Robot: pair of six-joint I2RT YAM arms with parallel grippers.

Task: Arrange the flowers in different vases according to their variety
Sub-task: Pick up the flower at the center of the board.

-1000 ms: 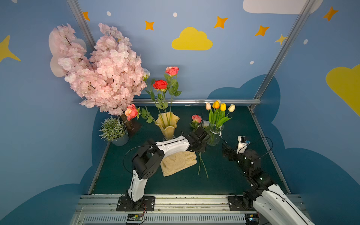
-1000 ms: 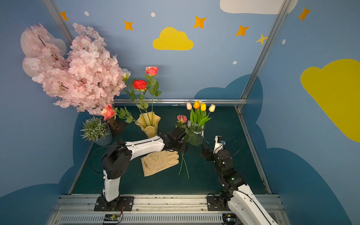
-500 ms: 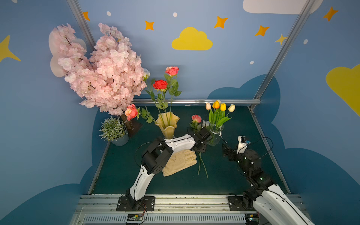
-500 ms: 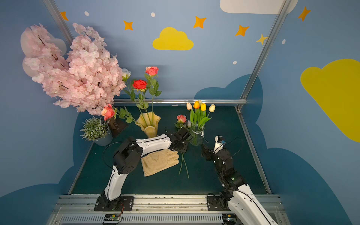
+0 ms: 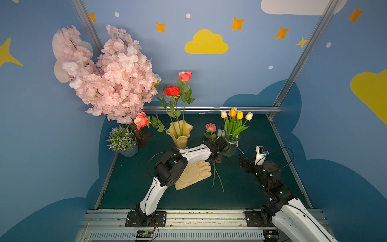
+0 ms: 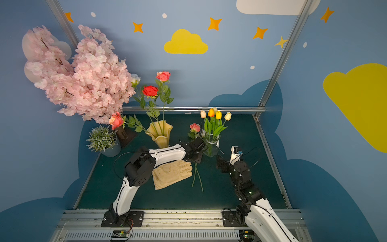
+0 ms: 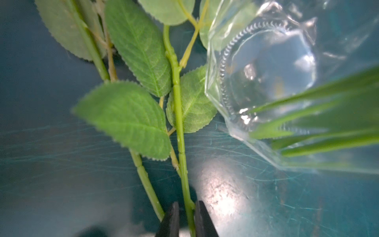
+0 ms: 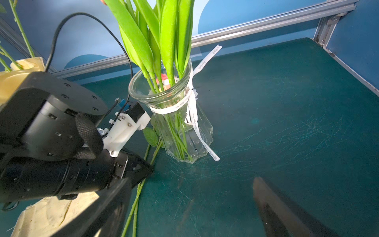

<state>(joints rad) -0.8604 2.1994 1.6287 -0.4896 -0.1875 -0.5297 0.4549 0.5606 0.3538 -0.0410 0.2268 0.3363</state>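
Note:
Two loose roses lie on the green mat beside the clear ribbed vase (image 5: 230,144), a pink bloom (image 5: 210,127) and a white one (image 5: 219,132); their stems (image 5: 214,176) run toward the front. My left gripper (image 5: 216,155) is low over them, next to the clear vase. In the left wrist view the left gripper (image 7: 186,213) is shut on one rose stem (image 7: 178,115), and the second stem (image 7: 147,184) lies free beside it. Tulips (image 5: 235,114) stand in the clear vase (image 8: 180,123). The amber vase (image 5: 181,134) holds several roses (image 5: 172,90). My right gripper (image 5: 244,162) hovers open, empty (image 8: 190,182).
A beige glove (image 5: 194,171) lies under the left forearm. The pink blossom tree (image 5: 109,73) and a small potted plant (image 5: 122,138) fill the back left corner. An aluminium rail (image 5: 209,109) bounds the mat at the back. A white ribbon (image 8: 194,123) hangs from the clear vase.
The left arm stretched further toward the clear vase and its jaws narrowed onto one rose stem. The right arm has not moved.

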